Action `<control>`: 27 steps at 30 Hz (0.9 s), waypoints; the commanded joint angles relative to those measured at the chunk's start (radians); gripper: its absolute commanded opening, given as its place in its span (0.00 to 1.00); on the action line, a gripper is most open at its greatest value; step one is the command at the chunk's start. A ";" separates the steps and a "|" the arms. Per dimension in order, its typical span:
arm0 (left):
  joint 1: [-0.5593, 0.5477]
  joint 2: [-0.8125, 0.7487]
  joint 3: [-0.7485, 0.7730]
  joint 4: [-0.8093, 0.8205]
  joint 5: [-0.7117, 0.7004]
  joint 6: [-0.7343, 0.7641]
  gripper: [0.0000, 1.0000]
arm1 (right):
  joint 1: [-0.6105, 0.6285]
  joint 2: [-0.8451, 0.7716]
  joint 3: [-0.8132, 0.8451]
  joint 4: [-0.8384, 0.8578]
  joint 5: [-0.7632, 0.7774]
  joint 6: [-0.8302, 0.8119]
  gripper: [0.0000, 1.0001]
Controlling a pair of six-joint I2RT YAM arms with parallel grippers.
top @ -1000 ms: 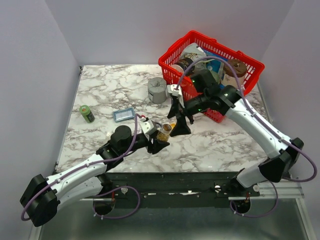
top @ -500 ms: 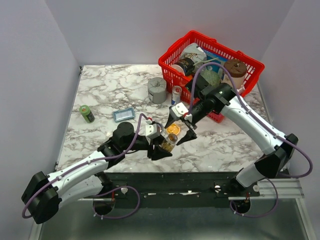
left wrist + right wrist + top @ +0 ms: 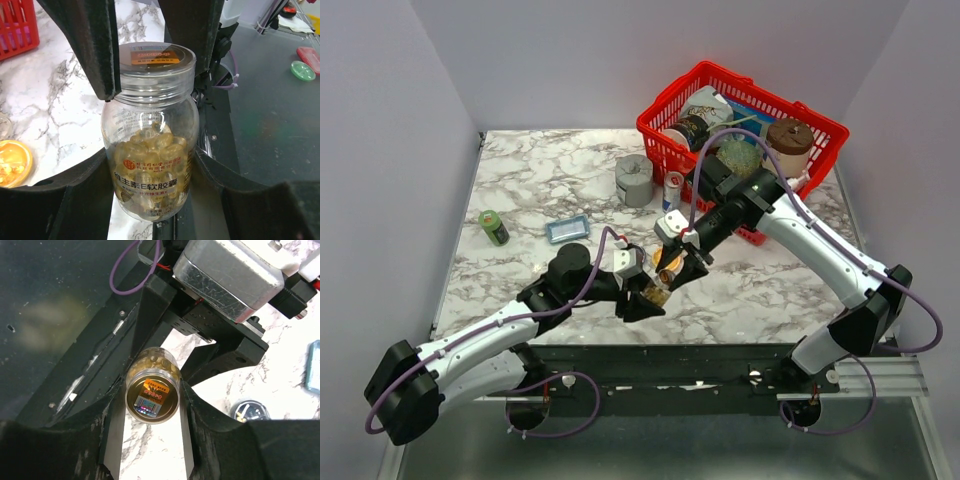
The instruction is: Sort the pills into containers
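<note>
While tight in left gripper (image 3: 642,292), lid (image 3: 152,57) snug in right gripper (image 3: 676,270), pill bottle (image 3: 150,165) beside orange dish (image 3: 12,162), red basket (image 3: 820,125) beyond.

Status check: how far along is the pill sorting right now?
Early. Done: the left gripper holds the pill bottle, and the orange dish seems to hold some yellow pieces. In hand: the right gripper flanks the cap, which is on; grip unclear. Left: opening it, then sorting pills, the silvery dish included.
</note>
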 commanded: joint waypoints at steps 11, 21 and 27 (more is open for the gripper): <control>-0.043 -0.041 0.029 0.184 -0.668 -0.025 0.00 | 0.012 -0.081 -0.222 0.572 0.446 1.151 0.25; -0.037 -0.014 -0.026 0.168 -0.476 -0.013 0.00 | -0.075 -0.102 -0.068 0.510 0.165 1.026 0.93; 0.002 -0.093 -0.037 0.050 -0.244 0.007 0.00 | -0.086 -0.141 0.070 0.159 -0.005 0.422 1.00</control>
